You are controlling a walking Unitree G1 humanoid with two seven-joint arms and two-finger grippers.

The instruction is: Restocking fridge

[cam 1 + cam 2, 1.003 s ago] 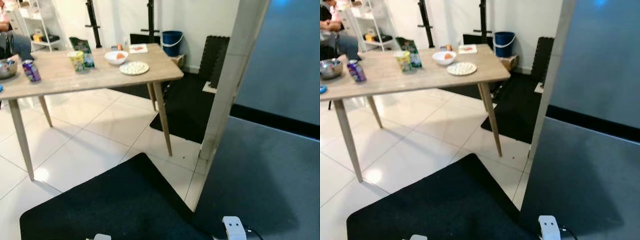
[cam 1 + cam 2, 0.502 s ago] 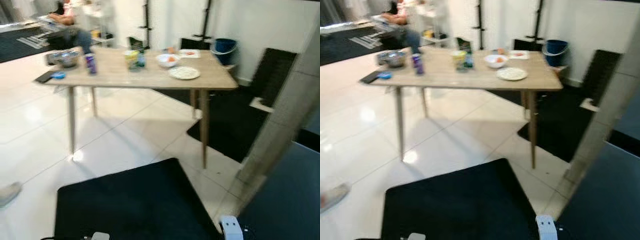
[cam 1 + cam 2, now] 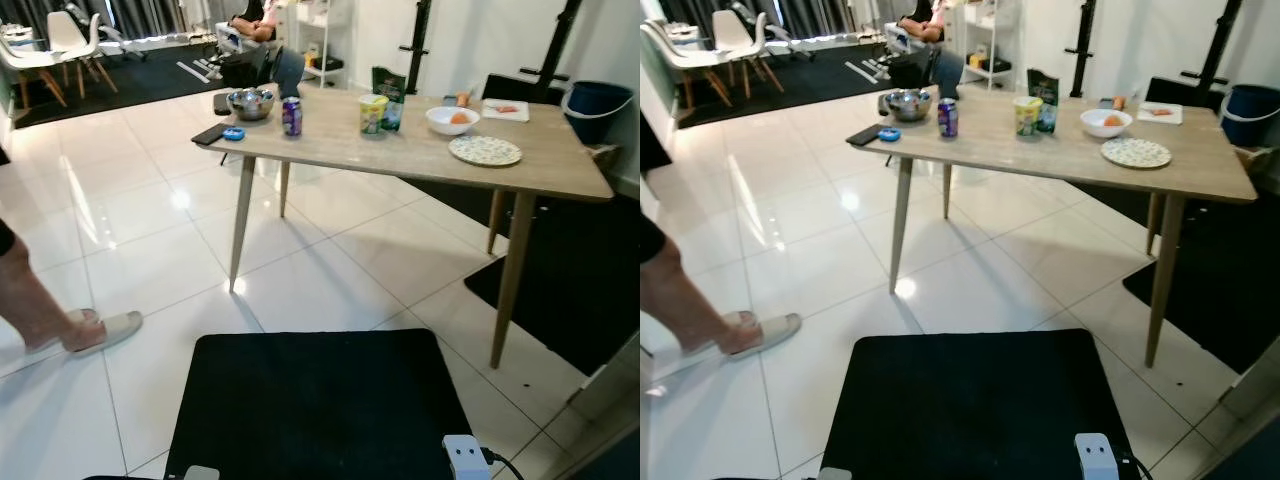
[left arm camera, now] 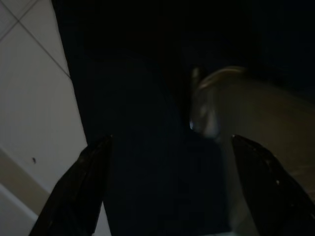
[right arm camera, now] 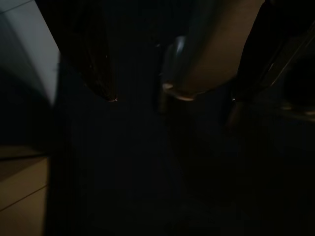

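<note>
White tiles now fill the scene, wooden table [image 3: 420,160] swung rightward.

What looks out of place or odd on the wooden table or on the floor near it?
One thing stands out: a dark flat phone-like object lies at the table's left corner and juts over its edge. The purple can, steel bowl, white bowl and patterned plate sit upright, and no spill shows.
</note>
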